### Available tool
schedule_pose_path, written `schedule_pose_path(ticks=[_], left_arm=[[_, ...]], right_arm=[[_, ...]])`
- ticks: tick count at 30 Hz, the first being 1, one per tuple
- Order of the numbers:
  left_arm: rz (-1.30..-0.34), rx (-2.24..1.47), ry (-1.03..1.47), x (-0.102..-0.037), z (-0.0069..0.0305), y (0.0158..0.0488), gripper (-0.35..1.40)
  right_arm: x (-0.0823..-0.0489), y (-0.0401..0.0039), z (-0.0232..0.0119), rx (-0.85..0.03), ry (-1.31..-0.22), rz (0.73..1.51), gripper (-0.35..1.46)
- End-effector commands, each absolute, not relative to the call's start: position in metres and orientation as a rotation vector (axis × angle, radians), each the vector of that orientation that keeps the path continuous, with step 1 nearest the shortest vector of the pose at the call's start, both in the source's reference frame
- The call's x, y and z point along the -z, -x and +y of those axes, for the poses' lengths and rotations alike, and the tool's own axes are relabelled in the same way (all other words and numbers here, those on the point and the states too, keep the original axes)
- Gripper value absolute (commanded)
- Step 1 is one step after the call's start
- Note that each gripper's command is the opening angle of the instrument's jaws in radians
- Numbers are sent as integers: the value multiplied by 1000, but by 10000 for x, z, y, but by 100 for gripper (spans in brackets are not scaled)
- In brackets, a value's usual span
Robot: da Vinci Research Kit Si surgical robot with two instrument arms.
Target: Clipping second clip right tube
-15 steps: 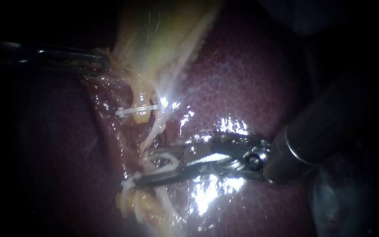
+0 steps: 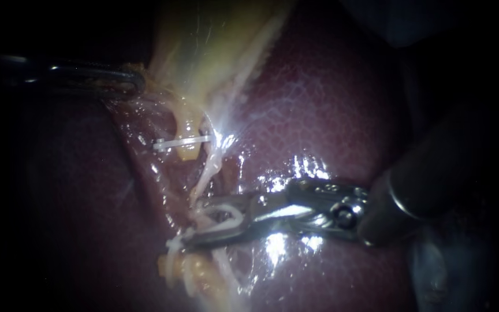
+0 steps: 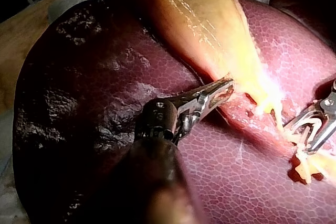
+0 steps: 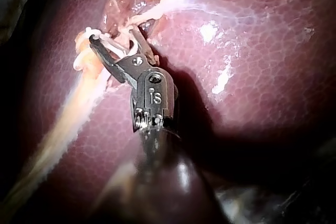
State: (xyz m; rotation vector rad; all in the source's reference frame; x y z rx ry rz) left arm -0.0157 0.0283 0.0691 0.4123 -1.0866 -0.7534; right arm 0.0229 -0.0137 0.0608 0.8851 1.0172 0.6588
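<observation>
Plainly the risk is a clip closing across only part of the pale tube (image 2: 208, 167), or catching the yellow fat beside it, because the jaw tips lie among glistening strands at lower centre-left and I cannot tell whether they reach past the tube. My right instrument (image 2: 192, 224) enters from the right edge, low across the liver (image 2: 330, 115), jaws partly open and both bearing on the white second clip (image 2: 222, 212) astride the tube, below the placed clip (image 2: 177, 143). At upper left, my left instrument (image 2: 131, 81) has its jaws closed on the gallbladder (image 2: 215, 52).
</observation>
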Motion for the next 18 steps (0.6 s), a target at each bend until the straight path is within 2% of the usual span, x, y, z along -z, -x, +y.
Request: schedule_pose_path(ticks=[1,5,9,14,18], left_arm=[[-1087,753,-413,-691,283,157,-35],[-1087,753,-413,-692,283,157,-35],[-1087,753,-412,-692,284,157,-35],[-1087,753,-412,-692,283,157,-35],[-1087,753,-413,-692,283,156,-35]], right_arm=[[-602,-224,-134,-659,-879,1020,49],[-578,-203,-123,-661,-866,1027,49],[-568,-189,-115,-671,-863,1027,49],[-580,-184,-113,-673,-859,1027,49],[-604,-183,-114,-672,-848,1027,49]])
